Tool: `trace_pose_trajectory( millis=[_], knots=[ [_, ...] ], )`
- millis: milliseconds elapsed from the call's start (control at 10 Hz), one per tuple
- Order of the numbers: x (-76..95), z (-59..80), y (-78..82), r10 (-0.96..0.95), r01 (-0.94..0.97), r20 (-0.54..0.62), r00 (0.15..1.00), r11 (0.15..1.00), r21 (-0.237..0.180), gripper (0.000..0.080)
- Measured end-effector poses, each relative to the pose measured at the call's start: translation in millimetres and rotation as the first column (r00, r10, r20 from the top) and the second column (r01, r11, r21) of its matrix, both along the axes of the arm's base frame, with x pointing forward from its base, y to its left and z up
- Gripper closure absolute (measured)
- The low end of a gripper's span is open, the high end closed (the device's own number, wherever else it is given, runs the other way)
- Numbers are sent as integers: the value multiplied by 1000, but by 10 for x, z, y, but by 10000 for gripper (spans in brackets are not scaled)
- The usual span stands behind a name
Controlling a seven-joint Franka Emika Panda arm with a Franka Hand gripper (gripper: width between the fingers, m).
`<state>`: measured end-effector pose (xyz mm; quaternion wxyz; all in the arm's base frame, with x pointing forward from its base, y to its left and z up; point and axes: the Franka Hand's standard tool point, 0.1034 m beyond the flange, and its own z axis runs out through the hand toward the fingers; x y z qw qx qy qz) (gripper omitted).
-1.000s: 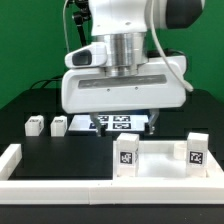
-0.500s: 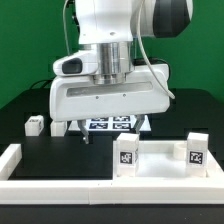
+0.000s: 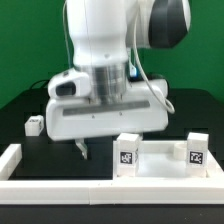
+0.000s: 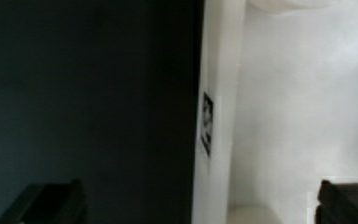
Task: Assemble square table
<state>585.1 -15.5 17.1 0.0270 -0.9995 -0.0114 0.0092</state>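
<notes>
The white square tabletop (image 3: 160, 160) lies at the exterior view's lower right, with two tagged white legs standing on it, one (image 3: 128, 152) at its left corner and one (image 3: 196, 148) at its right. One loose leg (image 3: 34, 125) sits on the black mat at the left. My gripper (image 3: 105, 148) hangs low over the mat just left of the tabletop; one finger (image 3: 82, 150) shows. In the wrist view my gripper (image 4: 199, 203) is open and empty, straddling the edge of a white tagged part (image 4: 208, 122) whose identity I cannot tell.
A long white border rail (image 3: 10, 160) runs along the front and the left of the mat. The arm's big white body (image 3: 105, 110) hides the middle of the scene, including the marker board.
The arm has moved toward the camera, down and to the exterior view's left. It now covers the marker board and a second loose leg that showed before.
</notes>
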Motion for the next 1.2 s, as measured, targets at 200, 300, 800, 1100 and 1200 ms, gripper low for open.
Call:
trace_pose_trajectory(
  millis=[200,300,800,1100,1200],
  knots=[
    [-22,-87,106,-13,13,-5,1000,1000,-28,151],
    [-10,-74,73,-15,15,-2,1000,999,-28,151],
    [-13,-78,49,-22,22,-3,1000,999,-28,540],
    [-15,-78,3,-28,28,-2,1000,999,-32,744],
    [-15,-78,2,-28,28,-2,1000,999,-32,744]
  ],
)
